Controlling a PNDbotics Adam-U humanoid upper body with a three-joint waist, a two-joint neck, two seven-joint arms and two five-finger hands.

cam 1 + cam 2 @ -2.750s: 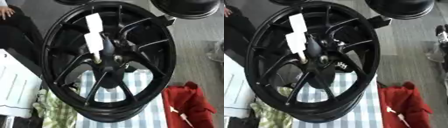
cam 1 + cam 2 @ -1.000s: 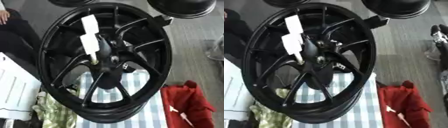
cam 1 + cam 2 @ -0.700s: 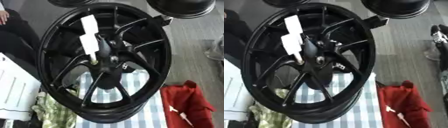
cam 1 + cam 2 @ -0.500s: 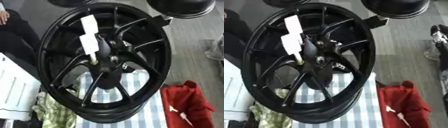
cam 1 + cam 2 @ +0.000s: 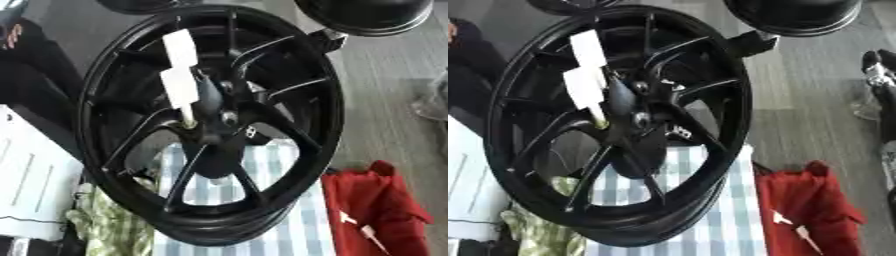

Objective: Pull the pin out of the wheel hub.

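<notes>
A large black spoked wheel (image 5: 289,90) stands tilted on its rim over a blue-and-white checked cloth (image 5: 289,220). Its black hub (image 5: 214,107) sits at the centre where the spokes meet. A pale pin with two white paper tags (image 5: 179,72) sticks out of the hub at the left, its lower end (image 5: 186,121) at the hub's edge. Neither of my hands shows in either view.
A red bag (image 5: 376,205) lies at the right of the cloth. A white box (image 5: 31,185) stands at the left, with a green patterned cloth (image 5: 105,225) below the wheel. Another black wheel (image 5: 367,15) lies at the top right on the grey floor.
The whole picture has shifted slightly, so the camera moved. The wheel, the pin and its tags stand as before.
</notes>
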